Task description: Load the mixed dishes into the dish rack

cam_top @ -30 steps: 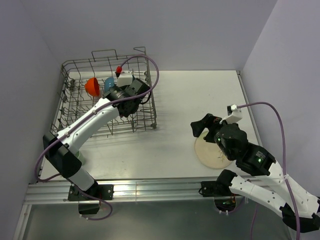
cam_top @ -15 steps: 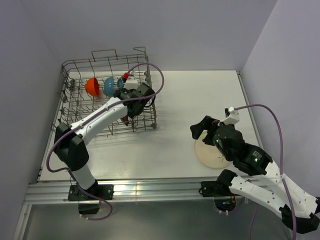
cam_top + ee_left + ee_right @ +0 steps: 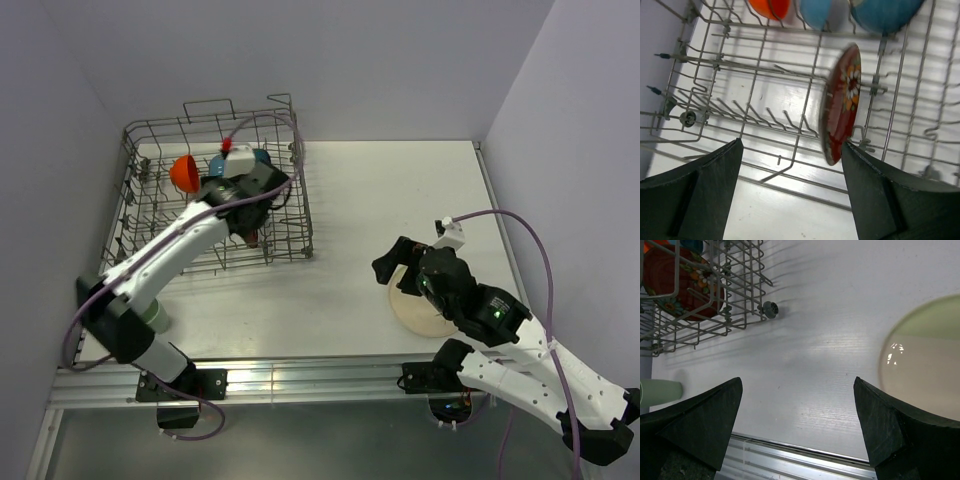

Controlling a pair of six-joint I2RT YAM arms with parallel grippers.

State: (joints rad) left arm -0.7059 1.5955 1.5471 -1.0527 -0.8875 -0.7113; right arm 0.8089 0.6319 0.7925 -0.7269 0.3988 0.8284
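Observation:
The dish rack (image 3: 305, 225) stands at the far left of the table. Along its far side sit the orange bowl (image 3: 183, 172), the small blue bowl (image 3: 216, 165) and the teal bowl (image 3: 262, 157). In the left wrist view the red floral bowl (image 3: 842, 105) stands on edge between the tines. My left gripper (image 3: 790, 185) hangs open just above it, with the right fingertip (image 3: 860, 155) close to the bowl's lower rim. The cream plate (image 3: 425, 305) lies flat at the near right. Above its left edge my right gripper (image 3: 395, 265) is open and holds nothing. The pale green cup (image 3: 152, 316) stands by the left arm's base.
The rack's wire tines (image 3: 765, 75) and its roller foot (image 3: 770, 309) stick out near the left gripper's path. Walls close in the table on the left, far and right sides. An aluminium rail (image 3: 300, 378) runs along the near edge.
The left gripper opened and let go of the red floral bowl, which now stands in the rack. The right arm slid a little nearer and leftward over the plate.

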